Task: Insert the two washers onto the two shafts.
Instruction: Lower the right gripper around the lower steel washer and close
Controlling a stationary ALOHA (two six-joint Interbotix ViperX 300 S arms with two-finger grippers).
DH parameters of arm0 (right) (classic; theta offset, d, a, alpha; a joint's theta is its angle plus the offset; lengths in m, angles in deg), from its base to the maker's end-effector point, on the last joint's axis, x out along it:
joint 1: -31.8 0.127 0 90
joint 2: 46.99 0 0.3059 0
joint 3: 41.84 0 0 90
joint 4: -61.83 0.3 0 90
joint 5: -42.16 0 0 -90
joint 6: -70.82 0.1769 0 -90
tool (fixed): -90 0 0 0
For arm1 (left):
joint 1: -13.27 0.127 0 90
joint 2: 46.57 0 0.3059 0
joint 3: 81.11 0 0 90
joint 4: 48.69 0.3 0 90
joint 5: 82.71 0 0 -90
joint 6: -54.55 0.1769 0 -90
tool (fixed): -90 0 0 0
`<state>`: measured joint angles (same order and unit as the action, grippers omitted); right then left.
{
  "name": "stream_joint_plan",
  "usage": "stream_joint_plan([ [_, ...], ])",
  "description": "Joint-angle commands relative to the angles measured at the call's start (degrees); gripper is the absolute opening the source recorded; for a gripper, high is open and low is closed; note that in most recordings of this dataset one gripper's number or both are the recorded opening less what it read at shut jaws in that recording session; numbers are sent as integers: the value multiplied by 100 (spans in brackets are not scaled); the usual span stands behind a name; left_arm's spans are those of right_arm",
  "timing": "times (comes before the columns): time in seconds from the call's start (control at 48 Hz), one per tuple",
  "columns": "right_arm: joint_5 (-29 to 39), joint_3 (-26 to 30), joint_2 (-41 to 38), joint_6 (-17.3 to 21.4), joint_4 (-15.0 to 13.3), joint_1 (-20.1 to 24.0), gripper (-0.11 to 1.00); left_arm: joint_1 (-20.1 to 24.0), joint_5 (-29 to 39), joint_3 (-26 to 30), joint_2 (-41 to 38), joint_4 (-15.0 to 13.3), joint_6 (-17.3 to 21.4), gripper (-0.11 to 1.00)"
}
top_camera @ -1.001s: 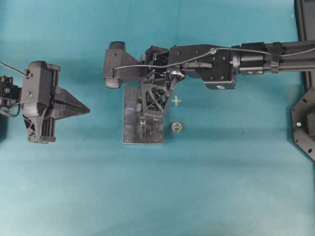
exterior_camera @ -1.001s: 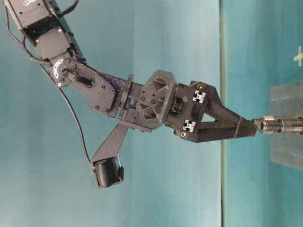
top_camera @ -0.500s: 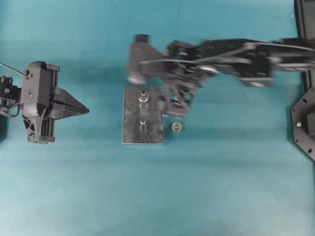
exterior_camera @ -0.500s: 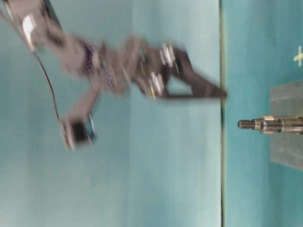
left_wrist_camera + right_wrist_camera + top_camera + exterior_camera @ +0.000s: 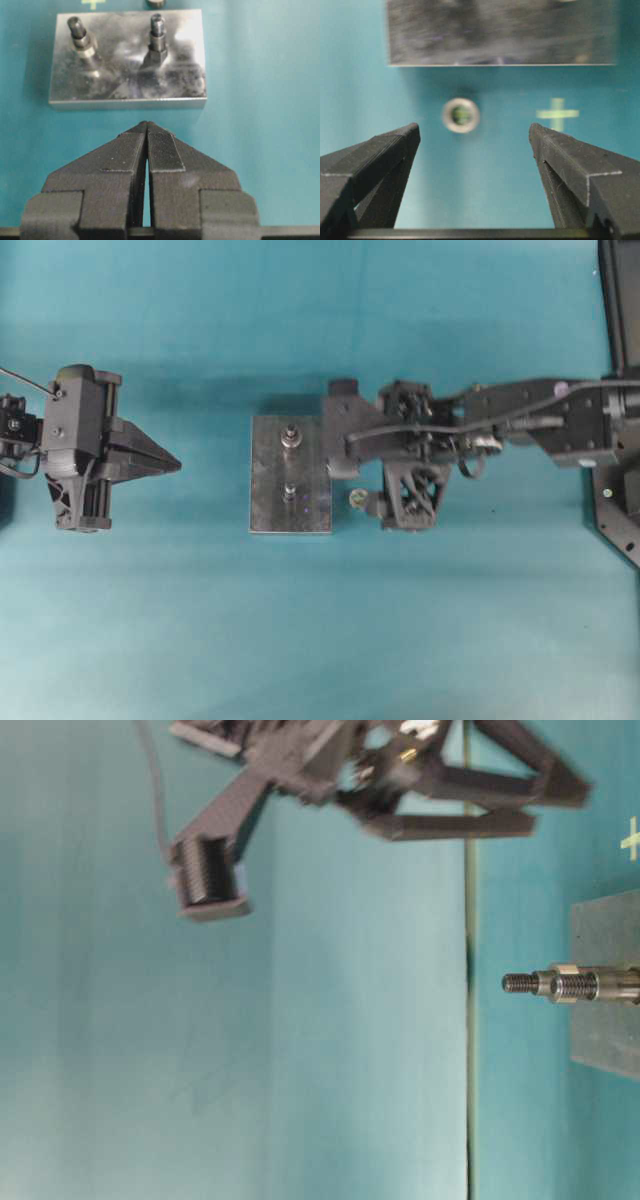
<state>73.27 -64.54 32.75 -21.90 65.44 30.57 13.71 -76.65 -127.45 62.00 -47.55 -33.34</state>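
A steel plate (image 5: 290,510) carries two upright threaded shafts (image 5: 291,437) (image 5: 289,491). In the left wrist view the left shaft (image 5: 76,27) wears a silver washer-like collar (image 5: 86,44), and the right shaft (image 5: 157,25) has a dark hex base. The collar also shows in the table-level view (image 5: 563,975). My right gripper (image 5: 400,495) hangs wide open and empty to the right of the plate, above the table (image 5: 560,808). My left gripper (image 5: 172,464) is shut and empty, well left of the plate; its tips (image 5: 146,125) point at the plate.
A small silver ring (image 5: 357,498) lies on the teal cloth just right of the plate. It shows between my right jaws (image 5: 461,115), with a yellow-green cross mark (image 5: 557,113) beside it. A black fixture (image 5: 615,500) stands at the right edge.
My right gripper has left the shaft, lifted, swung to the right of the plate and opened. The shafts now stand uncovered. The left arm has not moved.
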Motion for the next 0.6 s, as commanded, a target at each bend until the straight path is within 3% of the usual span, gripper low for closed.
stream_joint_plan([
  [0.0,-185,-35,-26,70,53,44,92,0,-53,88,18,9,-9,0],
  [0.584,-519,0,-765,53,44,176,88,0,-53,114,0,18,-26,0],
])
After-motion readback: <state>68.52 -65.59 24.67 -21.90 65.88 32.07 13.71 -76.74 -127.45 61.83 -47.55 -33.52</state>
